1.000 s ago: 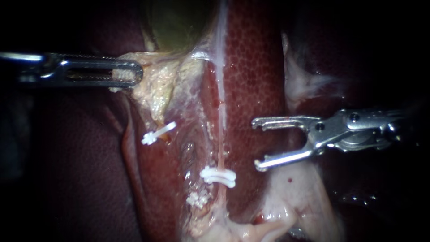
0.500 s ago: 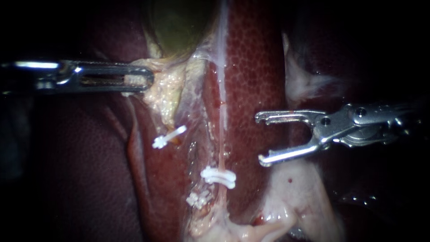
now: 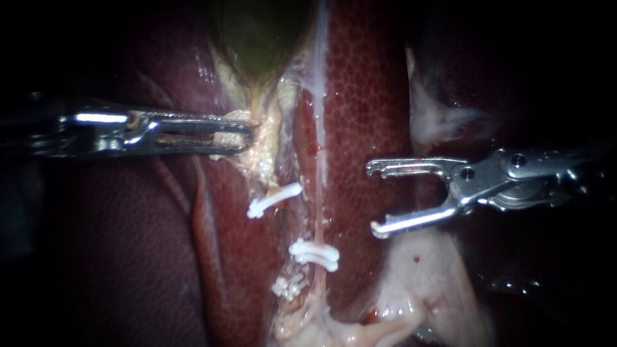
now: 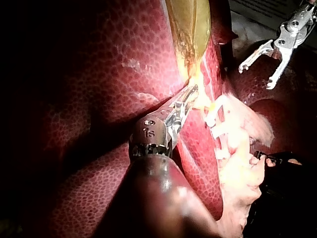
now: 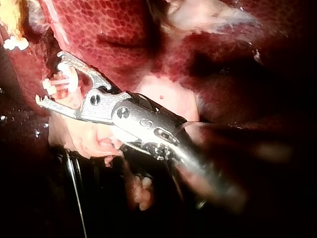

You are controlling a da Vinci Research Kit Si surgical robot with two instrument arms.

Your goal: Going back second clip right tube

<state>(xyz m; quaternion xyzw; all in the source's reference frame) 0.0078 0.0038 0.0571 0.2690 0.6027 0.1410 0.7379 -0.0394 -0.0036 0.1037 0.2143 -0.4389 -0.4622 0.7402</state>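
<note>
Left tool (image 3: 247, 135) in from the left, lying level, jaws closed on a flap of pale yellow tissue (image 3: 263, 160) just below the gallbladder (image 3: 257, 38). Flap pinched from both sides, a bit of it showing through the slot in the jaws. Same grip in the left wrist view, at the gallbladder's narrow end.

Right tool (image 3: 373, 199) in from the right, jaws spread wide and empty, hooked tips aimed toward the right tube (image 3: 319, 212). Near that tube yet apart from it, with a strip of liver (image 3: 366, 96) between. Lower jaw just above a pale sheet (image 3: 424, 283); touching or not, cannot tell.

Right tube thin and pink, running straight down the middle of the endoscope view. Two white clips across it, low down, below and to the left of the right tool's lower jaw. Tilted clip (image 3: 273, 199) higher and further left, on the strand under the left tool's grip. Another clip (image 3: 286, 286) lowest, just left of the right tube, partly sunk in pale fat.

Right wrist view: white clip bars beyond the open jaws, not touched by either jaw as far as can be seen.
</note>
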